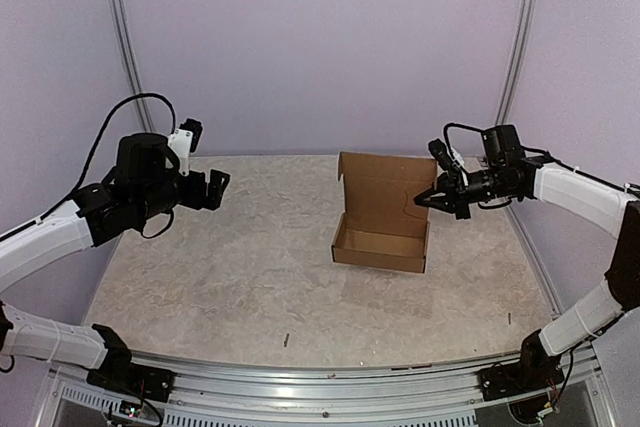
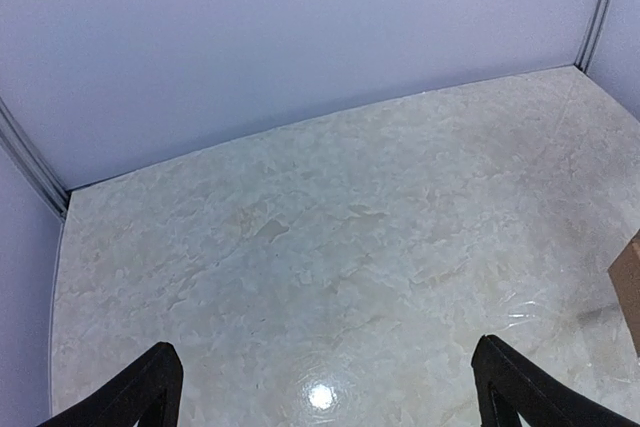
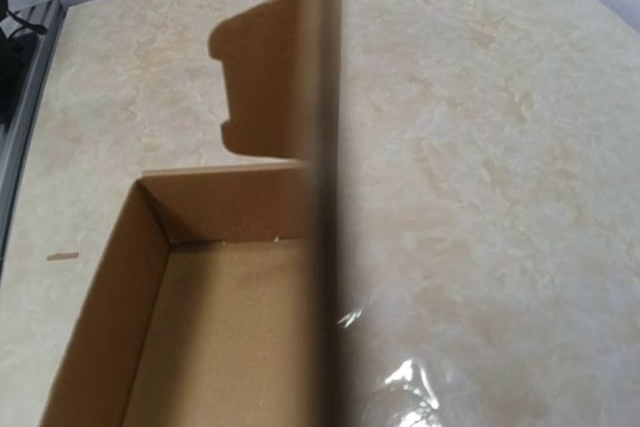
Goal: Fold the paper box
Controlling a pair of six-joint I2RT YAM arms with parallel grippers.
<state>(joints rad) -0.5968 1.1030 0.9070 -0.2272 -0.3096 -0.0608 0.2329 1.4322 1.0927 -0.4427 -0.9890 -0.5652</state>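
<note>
Paper box [image 1: 383,212] whole from above (left wrist catches only a corner).

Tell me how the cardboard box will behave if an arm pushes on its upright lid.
Likely light: the box is thin, empty cardboard, so it may slide on the smooth table. The lid stands on a fold only; it would probably flex or swing.

The box [image 1: 383,215] is plain brown cardboard and sits just right of centre in the top view. It forms a shallow rectangular tray, open on top, with its lid [image 1: 385,182] standing upright along the far wall. A side flap [image 3: 265,77] with rounded notches projects forward from the lid's left edge, over the tray's corner.
</note>
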